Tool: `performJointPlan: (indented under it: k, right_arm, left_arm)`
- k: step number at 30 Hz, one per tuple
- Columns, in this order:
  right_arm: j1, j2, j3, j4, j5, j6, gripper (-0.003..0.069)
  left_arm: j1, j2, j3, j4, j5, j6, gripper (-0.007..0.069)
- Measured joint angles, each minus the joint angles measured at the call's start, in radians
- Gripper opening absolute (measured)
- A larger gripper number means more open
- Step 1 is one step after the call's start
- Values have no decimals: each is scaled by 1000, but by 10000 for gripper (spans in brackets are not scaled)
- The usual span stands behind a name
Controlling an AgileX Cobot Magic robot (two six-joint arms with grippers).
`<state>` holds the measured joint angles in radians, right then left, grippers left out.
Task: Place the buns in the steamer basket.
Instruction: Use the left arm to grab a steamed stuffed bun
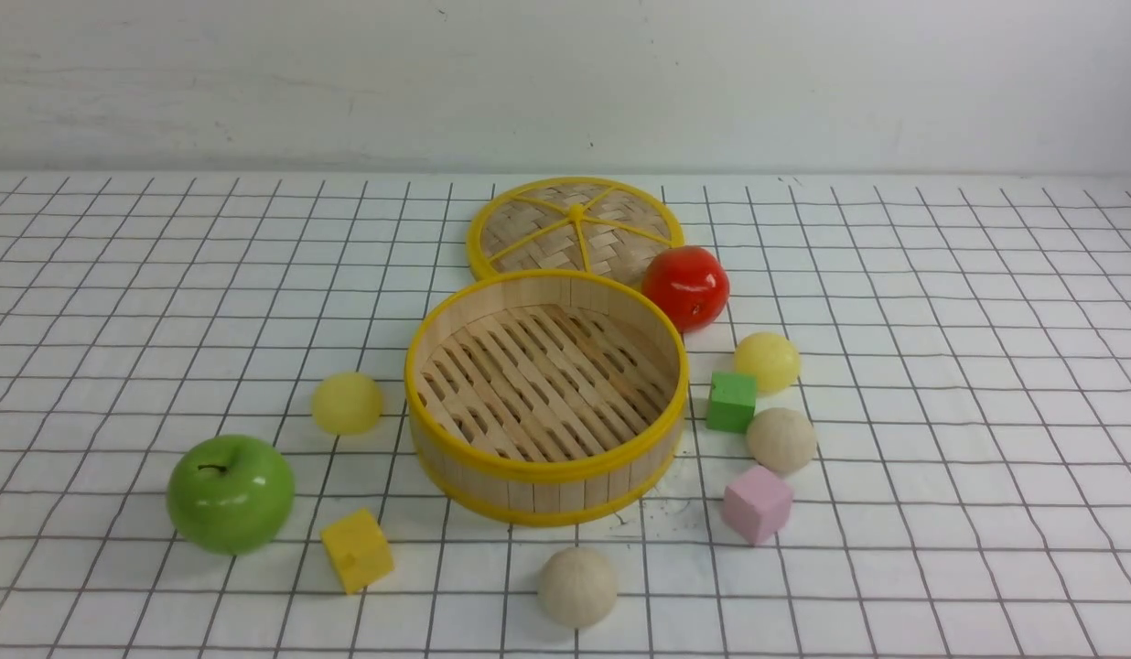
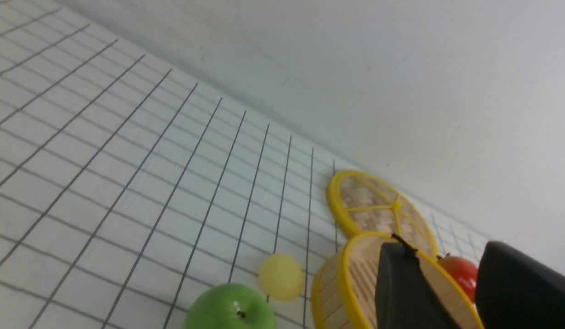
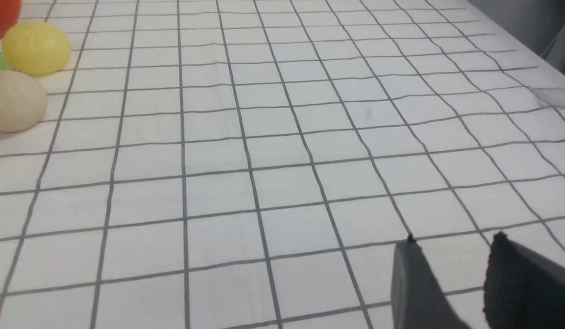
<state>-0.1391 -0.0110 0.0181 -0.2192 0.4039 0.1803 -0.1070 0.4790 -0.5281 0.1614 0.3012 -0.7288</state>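
The steamer basket (image 1: 547,471) stands empty mid-table, with four buns around it. A pale yellow bun (image 1: 347,403) lies to its left and another yellow bun (image 1: 767,362) to its right. One beige bun (image 1: 781,440) sits right of the basket, a second beige bun (image 1: 577,587) in front. Neither gripper shows in the front view. My left gripper (image 2: 442,249) is open and empty, well short of the basket (image 2: 344,283) and the yellow bun (image 2: 281,277). Over bare cloth, my right gripper (image 3: 454,238) is open, far from a yellow bun (image 3: 36,48) and beige bun (image 3: 15,101).
The woven lid (image 1: 575,229) lies flat behind the basket. A red apple (image 1: 685,286) sits at its right rear, a green apple (image 1: 231,493) front left. A yellow cube (image 1: 356,550), green cube (image 1: 731,402) and pink cube (image 1: 757,504) lie among the buns.
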Motion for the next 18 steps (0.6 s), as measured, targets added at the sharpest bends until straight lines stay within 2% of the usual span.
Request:
performJointPlan:
  k: [12, 18]
  right_arm:
    - [0, 0, 0, 0, 0, 0, 239]
    - [0, 0, 0, 0, 0, 0, 239]
  left_arm:
    - [0, 232, -25, -88, -24, -2, 238]
    - [0, 390, -153, -88, 86, 38, 238]
